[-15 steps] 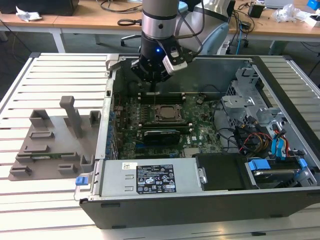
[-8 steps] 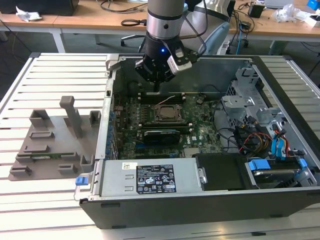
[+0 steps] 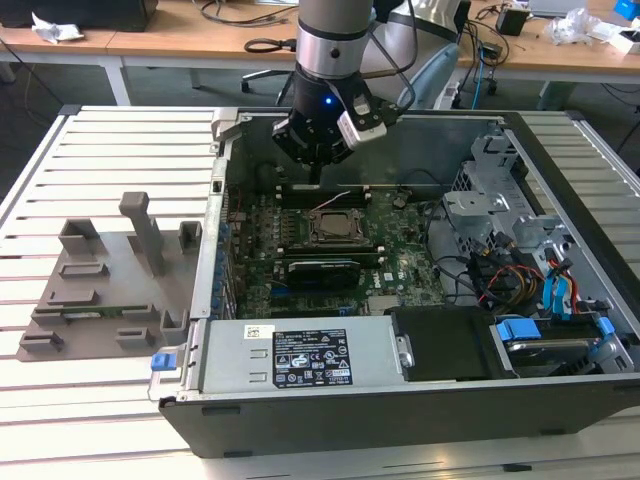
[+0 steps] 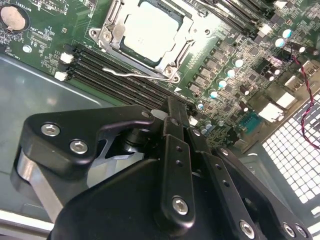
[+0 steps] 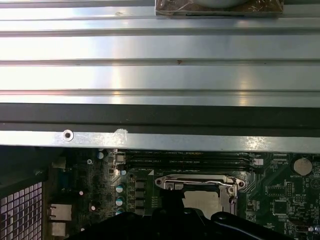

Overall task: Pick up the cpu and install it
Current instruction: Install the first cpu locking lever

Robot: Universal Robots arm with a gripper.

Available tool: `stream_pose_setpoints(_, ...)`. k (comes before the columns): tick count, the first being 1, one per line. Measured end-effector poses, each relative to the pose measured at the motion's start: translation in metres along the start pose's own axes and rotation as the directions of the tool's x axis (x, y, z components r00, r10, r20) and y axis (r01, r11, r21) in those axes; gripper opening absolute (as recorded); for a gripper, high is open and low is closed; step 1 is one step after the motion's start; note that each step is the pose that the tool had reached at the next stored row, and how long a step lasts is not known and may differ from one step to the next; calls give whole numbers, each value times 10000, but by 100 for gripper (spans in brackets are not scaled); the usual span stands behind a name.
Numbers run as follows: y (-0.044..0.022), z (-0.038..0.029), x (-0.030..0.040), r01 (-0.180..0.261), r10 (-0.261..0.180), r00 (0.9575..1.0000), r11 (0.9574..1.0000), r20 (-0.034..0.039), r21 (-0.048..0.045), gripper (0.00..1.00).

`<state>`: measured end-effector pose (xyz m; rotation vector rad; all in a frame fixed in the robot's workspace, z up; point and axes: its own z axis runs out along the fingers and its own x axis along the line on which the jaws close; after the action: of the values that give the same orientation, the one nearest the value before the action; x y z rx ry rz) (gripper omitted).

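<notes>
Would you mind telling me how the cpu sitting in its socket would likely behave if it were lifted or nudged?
The cpu looks thin, flat and metal-topped, so probably stiff and light. Its smooth, shiny lid may be slippery. Lying flat inside the socket frame, it seems unlikely to roll or tip, and a sideways nudge would probably meet the frame.

Bright even light, glare on slatted table [image 5: 150,47], dim case interior

Wooden desks [image 3: 180,40] at back w/ cables, slatted metal bench [image 3: 100,160]

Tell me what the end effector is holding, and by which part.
Nothing. The end effector is shut and empty above the motherboard; the cpu sits in its socket.
</notes>
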<state>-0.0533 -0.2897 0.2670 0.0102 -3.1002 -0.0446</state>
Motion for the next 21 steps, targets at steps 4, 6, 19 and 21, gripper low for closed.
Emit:
stream_pose_setpoints(4, 0, 26, 68, 1, -1, 10000, 10000, 0, -25, 11)
stream_pose_setpoints(6, -2, 43, 100, 7, -7, 10000, 9998, 0, -201, 11)
stream_pose_setpoints(19, -38, 231, 3, 535, -539, 9985, 9962, -32, -688, 11)
stream_pose_setpoints(21, -39, 258, -56, 543, -548, 9985, 9962, -46, -686, 11)
